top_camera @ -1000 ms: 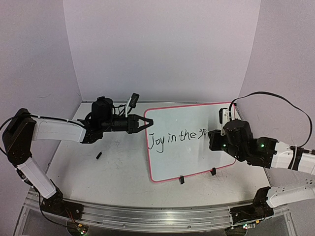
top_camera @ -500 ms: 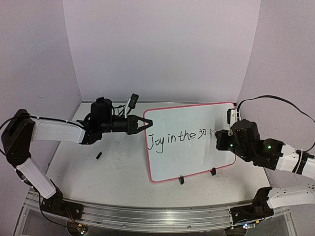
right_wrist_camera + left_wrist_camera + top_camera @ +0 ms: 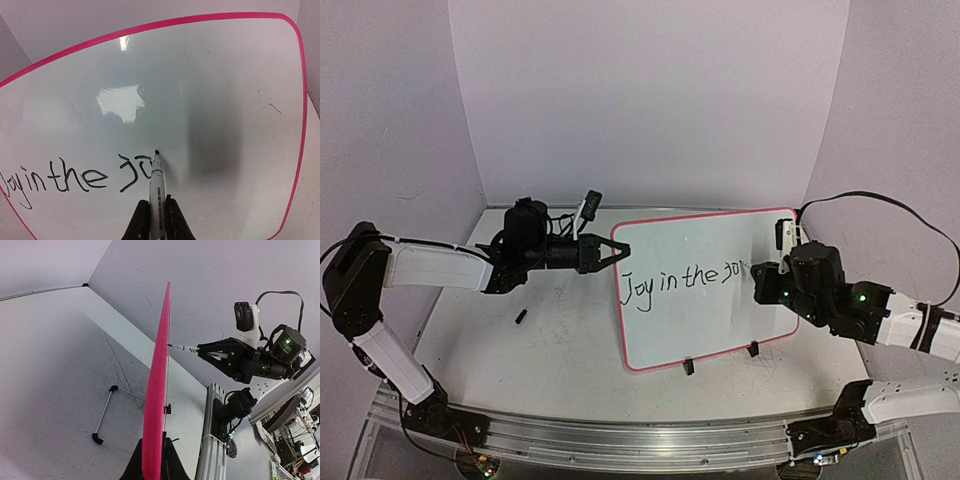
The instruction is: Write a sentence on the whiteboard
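Tool: marker (image 3: 156, 185), tip on the board just after the half-made fourth word. The right gripper (image 3: 156, 212) is clamped tight round its barrel. Over the last second that wrist swung out toward the right of the overhead frame and came back to the lettering. I read that as a fresh stroke starting, with the sentence unfinished. The whiteboard (image 3: 700, 320) is centre-right in the overhead view. The left gripper (image 3: 610, 250) is pinched closed on its left edge, unmoved.

Count:
- one marker
- one board
- two black clips (image 3: 688, 366) on its lower edge
- three whole words
- one small dark piece (image 3: 521, 317) lower left on the table (image 3: 560, 340)
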`<state>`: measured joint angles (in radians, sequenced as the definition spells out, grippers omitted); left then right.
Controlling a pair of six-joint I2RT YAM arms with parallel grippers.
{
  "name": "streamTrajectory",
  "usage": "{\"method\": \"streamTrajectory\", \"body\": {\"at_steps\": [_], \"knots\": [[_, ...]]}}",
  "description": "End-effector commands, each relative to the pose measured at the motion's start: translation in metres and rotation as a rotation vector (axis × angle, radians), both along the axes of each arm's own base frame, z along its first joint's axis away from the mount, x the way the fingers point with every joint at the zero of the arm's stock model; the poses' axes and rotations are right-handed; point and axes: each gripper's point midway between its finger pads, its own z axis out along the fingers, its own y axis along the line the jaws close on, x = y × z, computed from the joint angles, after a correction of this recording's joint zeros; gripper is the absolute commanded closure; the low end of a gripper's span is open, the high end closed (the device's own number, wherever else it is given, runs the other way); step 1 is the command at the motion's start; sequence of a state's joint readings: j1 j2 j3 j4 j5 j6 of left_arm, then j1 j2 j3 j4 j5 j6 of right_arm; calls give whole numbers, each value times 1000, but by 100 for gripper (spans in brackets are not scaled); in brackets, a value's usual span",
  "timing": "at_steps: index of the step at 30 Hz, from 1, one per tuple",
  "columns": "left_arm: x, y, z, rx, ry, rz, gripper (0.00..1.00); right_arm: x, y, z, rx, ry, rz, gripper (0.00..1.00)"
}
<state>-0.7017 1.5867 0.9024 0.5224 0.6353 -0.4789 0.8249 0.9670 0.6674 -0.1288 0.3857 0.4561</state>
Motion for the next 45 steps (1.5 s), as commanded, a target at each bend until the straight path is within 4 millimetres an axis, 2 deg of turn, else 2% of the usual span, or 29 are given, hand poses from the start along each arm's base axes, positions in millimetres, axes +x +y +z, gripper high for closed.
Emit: {"method": "streamTrajectory", "body": {"at_steps": [1, 23, 45], "knots": [[19, 13, -16, 75, -16, 111, 100, 4, 0, 5, 11, -22, -11, 100], [19, 13, -16, 74, -14, 109, 100, -12, -9, -33, -30, 88, 3, 100], [19, 12, -18, 78, -12, 104, 100, -11, -14, -28, -54, 76, -17, 100]]}}
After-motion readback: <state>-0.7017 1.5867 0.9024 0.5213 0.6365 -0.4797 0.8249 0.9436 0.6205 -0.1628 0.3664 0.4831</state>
